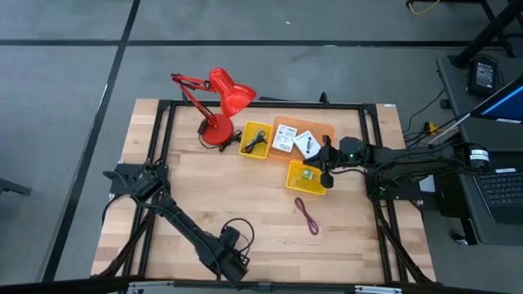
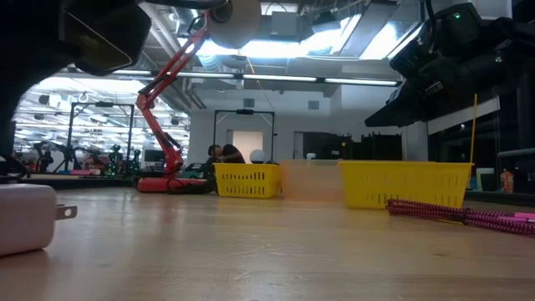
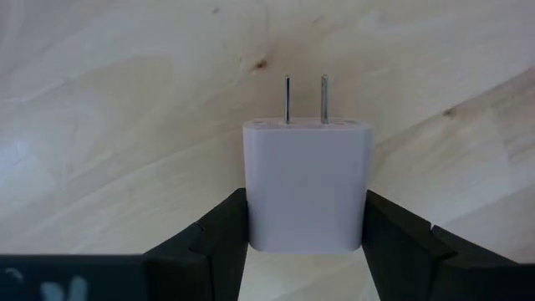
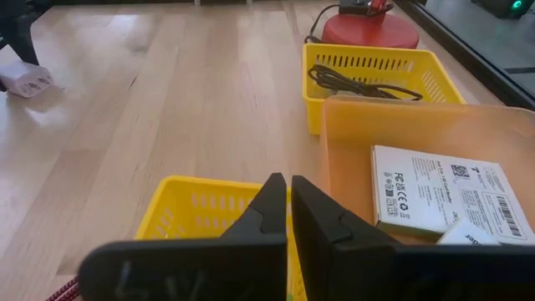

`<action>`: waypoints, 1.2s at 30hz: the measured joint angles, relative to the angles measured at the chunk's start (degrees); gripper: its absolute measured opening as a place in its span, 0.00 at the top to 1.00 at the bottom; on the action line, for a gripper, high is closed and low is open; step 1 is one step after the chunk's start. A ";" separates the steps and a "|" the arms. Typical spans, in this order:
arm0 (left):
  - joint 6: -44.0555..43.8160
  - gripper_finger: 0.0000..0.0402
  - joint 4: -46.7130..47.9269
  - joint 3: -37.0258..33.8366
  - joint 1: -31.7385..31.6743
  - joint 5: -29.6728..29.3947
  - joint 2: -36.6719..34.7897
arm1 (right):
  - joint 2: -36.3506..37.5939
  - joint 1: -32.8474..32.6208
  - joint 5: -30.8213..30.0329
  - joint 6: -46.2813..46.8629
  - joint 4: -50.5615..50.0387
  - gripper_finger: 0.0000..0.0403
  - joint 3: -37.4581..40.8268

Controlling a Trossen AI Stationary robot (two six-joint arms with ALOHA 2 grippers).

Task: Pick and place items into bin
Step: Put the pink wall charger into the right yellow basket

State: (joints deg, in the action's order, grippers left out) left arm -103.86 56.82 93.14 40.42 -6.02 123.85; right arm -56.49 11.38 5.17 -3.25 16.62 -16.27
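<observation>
The pale wood worktop [image 1: 245,204] sits on a grey floor; the low view shows a lit hall beyond.

Nearest, at the front edge, the left jaws [image 3: 306,230] are clamped on a white charger plug [image 3: 307,184]. It lies between the two fingers [image 3: 213,238], its long axis along them, prongs pointing out past the tips, flat on the wood.

Farther off, the right jaws [image 4: 289,209] are pressed together, holding nothing, above a yellow basket [image 4: 188,209]. Beside that basket lies the maroon cord [image 1: 307,216]. Beyond the right jaws, an orange bin [image 4: 351,142] holds white cards [image 4: 439,192], then a second yellow basket [image 4: 368,63] with black cable [image 4: 359,82], then the red lamp [image 1: 221,102].
</observation>
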 joint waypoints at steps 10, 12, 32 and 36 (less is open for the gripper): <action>6.02 0.53 0.63 1.94 0.42 -1.37 -0.52 | 0.00 0.02 0.00 -0.02 -0.11 0.99 0.00; 7.85 0.53 1.28 3.11 0.40 -1.63 -0.52 | 0.00 0.01 0.00 -0.02 -0.11 0.99 0.00; 33.23 0.53 5.18 8.33 -1.43 -28.15 -11.73 | 0.00 0.00 0.57 -0.02 -0.28 0.99 0.00; 40.00 0.53 5.86 8.33 -3.18 -31.29 -12.81 | 0.00 0.00 0.57 -0.11 -0.27 0.99 0.00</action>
State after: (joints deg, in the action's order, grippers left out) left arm -63.86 62.68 101.47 37.24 -37.31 111.05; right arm -56.49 11.38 5.74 -3.35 16.35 -16.27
